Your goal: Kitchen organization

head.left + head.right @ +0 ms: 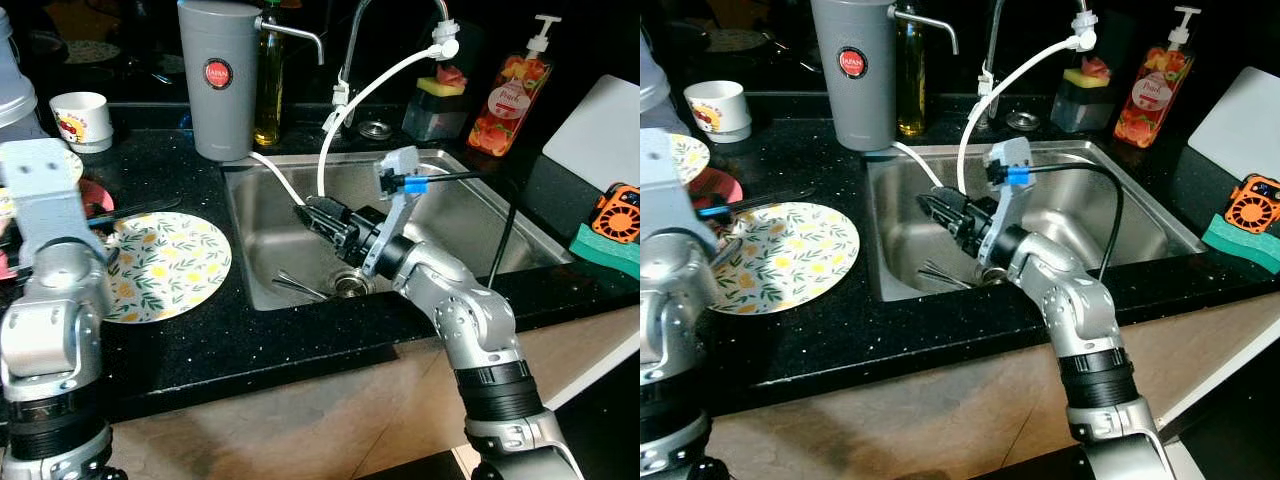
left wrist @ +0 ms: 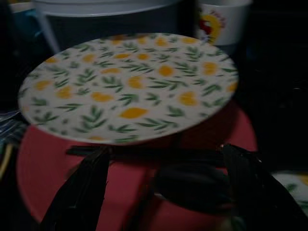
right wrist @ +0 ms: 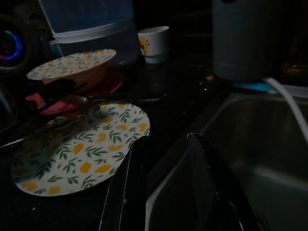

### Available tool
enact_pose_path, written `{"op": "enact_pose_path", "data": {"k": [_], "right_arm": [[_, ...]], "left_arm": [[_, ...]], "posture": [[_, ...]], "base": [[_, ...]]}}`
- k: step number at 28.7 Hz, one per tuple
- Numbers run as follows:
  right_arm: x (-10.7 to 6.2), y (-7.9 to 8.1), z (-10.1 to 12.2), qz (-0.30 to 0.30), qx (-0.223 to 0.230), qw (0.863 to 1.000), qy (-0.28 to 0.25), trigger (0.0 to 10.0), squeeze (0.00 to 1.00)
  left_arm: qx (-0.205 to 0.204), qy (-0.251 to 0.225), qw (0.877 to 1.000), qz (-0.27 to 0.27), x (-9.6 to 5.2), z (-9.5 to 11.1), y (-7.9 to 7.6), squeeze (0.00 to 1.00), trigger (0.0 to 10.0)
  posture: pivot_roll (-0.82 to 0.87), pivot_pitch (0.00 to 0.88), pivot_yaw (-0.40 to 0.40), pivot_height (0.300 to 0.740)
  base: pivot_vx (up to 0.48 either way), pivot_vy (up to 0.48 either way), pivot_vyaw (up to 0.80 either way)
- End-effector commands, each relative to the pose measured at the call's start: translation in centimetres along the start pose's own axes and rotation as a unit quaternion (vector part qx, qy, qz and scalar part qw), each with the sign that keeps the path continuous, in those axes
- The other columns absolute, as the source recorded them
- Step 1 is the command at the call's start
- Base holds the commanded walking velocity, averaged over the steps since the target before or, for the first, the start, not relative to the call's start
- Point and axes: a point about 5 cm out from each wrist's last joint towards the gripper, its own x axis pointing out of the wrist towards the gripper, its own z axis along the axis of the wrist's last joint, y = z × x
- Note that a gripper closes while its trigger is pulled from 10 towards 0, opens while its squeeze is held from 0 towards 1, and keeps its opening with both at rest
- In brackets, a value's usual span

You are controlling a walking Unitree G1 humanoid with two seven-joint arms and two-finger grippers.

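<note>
A floral plate (image 1: 165, 262) lies flat on the black counter, left of the steel sink (image 1: 470, 215). Several utensils (image 1: 295, 288) rest on the sink floor near the drain. My right gripper (image 1: 302, 212) reaches into the sink's left side, open and holding nothing; in its wrist view the fingers (image 3: 127, 187) hang above the sink's left rim. My left gripper (image 2: 166, 150) is open over a red plate (image 2: 43, 163), its fingers either side of a dark spoon-like utensil (image 2: 192, 185). Just beyond, a second floral plate (image 2: 130, 84) sits raised on something hidden.
A grey jug (image 1: 218, 75), an oil bottle (image 1: 267, 90), the tap (image 1: 350, 60) with a white hose (image 1: 370, 90), and a soap dispenser (image 1: 510, 95) line the back. A white cup (image 1: 82, 118) stands far left. A white board (image 1: 600, 130) and green sponge (image 1: 605, 250) sit right.
</note>
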Motion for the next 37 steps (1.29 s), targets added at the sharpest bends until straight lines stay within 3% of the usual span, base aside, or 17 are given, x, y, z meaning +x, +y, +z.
{"op": "enact_pose_path", "data": {"k": [1,4,15,17,20,27,29,30,31,33,37], "right_arm": [[-0.3,0.2,0.3,0.013,-0.002,1.000,0.005,10.0,0.00],[-0.3,0.3,0.3,0.021,-0.006,1.000,0.013,10.0,0.00],[-0.2,0.5,0.9,0.033,-0.013,0.999,0.011,10.0,0.00],[-0.2,0.6,0.9,0.038,-0.014,0.999,0.011,10.0,0.00],[-0.2,0.7,1.0,0.042,-0.016,0.999,0.010,10.0,0.00],[-0.2,0.7,1.1,0.045,-0.018,0.999,0.010,10.0,0.00],[-0.2,0.7,1.1,0.045,-0.017,0.999,0.009,10.0,0.00],[-0.2,0.7,1.1,0.045,-0.016,0.999,0.008,10.0,0.00],[-0.2,0.7,1.2,0.045,-0.013,0.999,0.006,10.0,0.00],[-0.2,0.6,1.2,0.045,-0.010,0.999,0.004,10.0,0.00],[-0.2,0.6,1.1,0.045,-0.008,0.999,0.003,10.0,0.00]], "left_arm": [[-0.001,0.005,1.000,0.016,-0.1,-0.3,0.7,0.00,10.0],[0.006,0.012,1.000,0.023,-0.2,-0.5,1.2,0.00,10.0],[-0.002,0.067,0.997,-0.049,-0.7,-1.7,-0.4,0.00,10.0],[-0.032,0.103,0.992,-0.060,-0.7,-2.4,-0.6,0.00,10.0],[-0.053,0.121,0.989,-0.062,-0.7,-2.7,-0.6,0.00,10.0],[-0.059,0.125,0.989,-0.057,-0.4,-2.6,-0.2,0.00,10.0],[-0.057,0.119,0.990,-0.057,-0.4,-2.4,-0.1,0.00,7.6],[-0.054,0.115,0.990,-0.056,-0.4,-2.3,-0.1,0.00,4.7],[-0.049,0.110,0.991,-0.056,-0.4,-2.2,0.0,0.00,0.5],[-0.029,0.093,0.994,-0.055,-0.3,-1.8,0.1,0.00,0.0],[-0.013,0.082,0.995,-0.057,-0.2,-1.7,0.1,0.00,0.0]], "posture": [[0.01,0.115,-0.057,0.740],[0.01,0.114,-0.057,0.740],[0.01,0.115,-0.055,0.740],[0.01,0.114,-0.054,0.740],[0.01,0.114,-0.054,0.740],[0.01,0.115,-0.055,0.740],[0.01,0.114,-0.055,0.740],[0.01,0.114,-0.056,0.740],[0.01,0.114,-0.056,0.740],[0.01,0.114,-0.056,0.740],[0.02,0.110,-0.052,0.740]], "base": [[0.000,0.000,0.00],[0.000,0.000,0.00],[0.000,0.000,0.00],[0.000,0.000,0.00],[0.000,0.000,0.00],[0.000,0.000,0.00],[0.000,0.000,0.00],[0.000,0.000,0.00],[0.000,0.000,0.00],[0.000,0.000,0.00],[0.000,0.000,0.00]]}}
